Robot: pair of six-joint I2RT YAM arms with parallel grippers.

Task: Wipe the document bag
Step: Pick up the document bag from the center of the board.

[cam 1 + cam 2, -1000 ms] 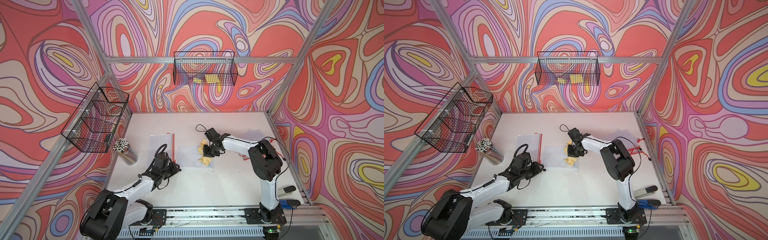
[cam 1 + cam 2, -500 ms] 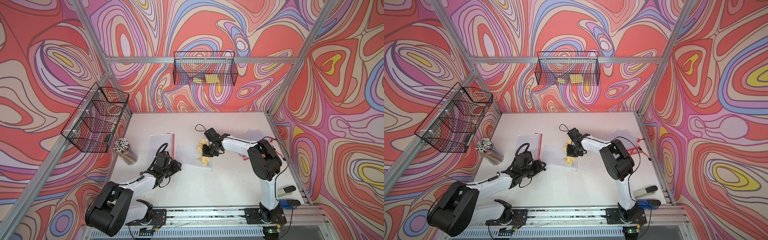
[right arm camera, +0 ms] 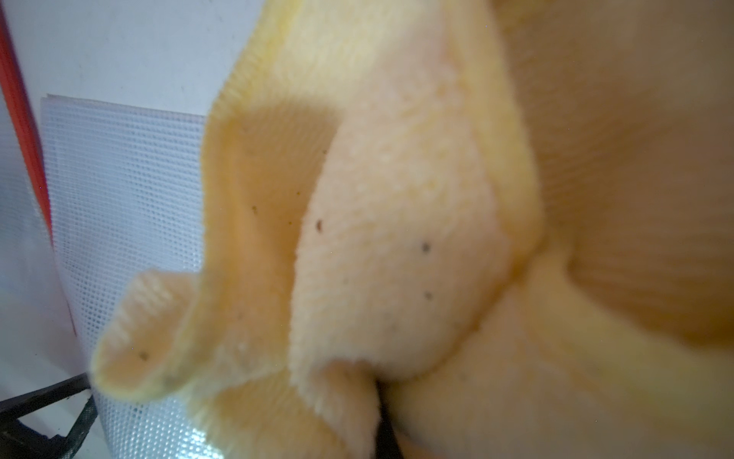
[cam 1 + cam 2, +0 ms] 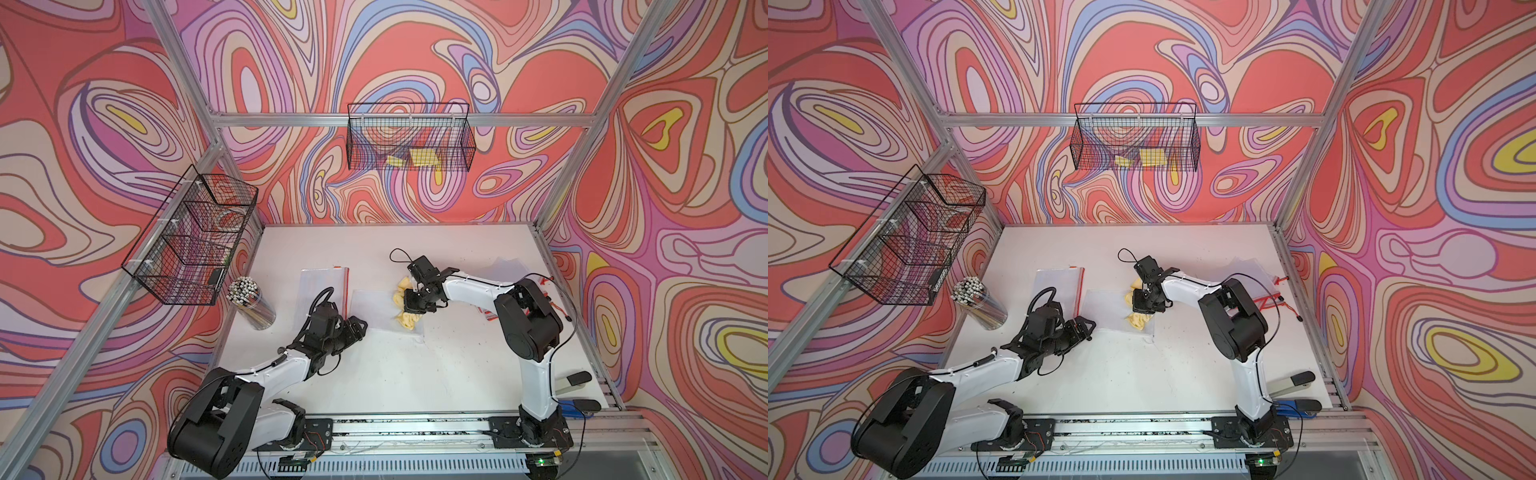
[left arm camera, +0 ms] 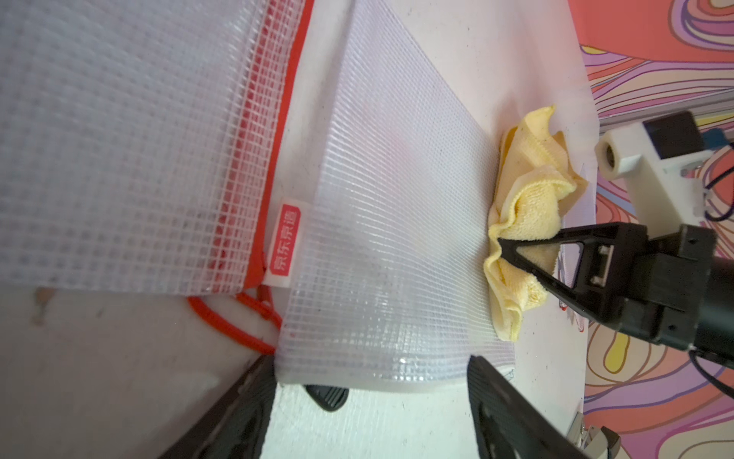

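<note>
In both top views the document bag [image 4: 376, 313] lies flat near the middle of the white table [image 4: 457, 365], and a second, red-zipped bag [image 4: 322, 284] lies just beside it at its 10 o'clock. The right gripper [image 4: 411, 307] stands at the document bag's 3 o'clock edge, pinched tight on a bunched yellow cloth [image 4: 405, 322]. The left gripper [image 4: 360, 329] sits at the bag's 7 o'clock corner. In the left wrist view the left gripper's jaws stand wide apart, and the bag's near edge [image 5: 377, 238] lies between them, apparently ungripped. The bag is thin, clear, grid-reinforced plastic, so it looks light, floppy and probably slick. It would likely slide under a wipe unless a corner or edge is pinned or pinched. A white tab carries a red label [image 5: 285, 245] reading 京东京造, next to a red pull cord [image 5: 238, 322]. In the right wrist view the cloth [image 3: 397, 238] fills most of the frame, soft and lightly specked, with the bag's mesh [image 3: 127, 179] showing behind it.
</note>
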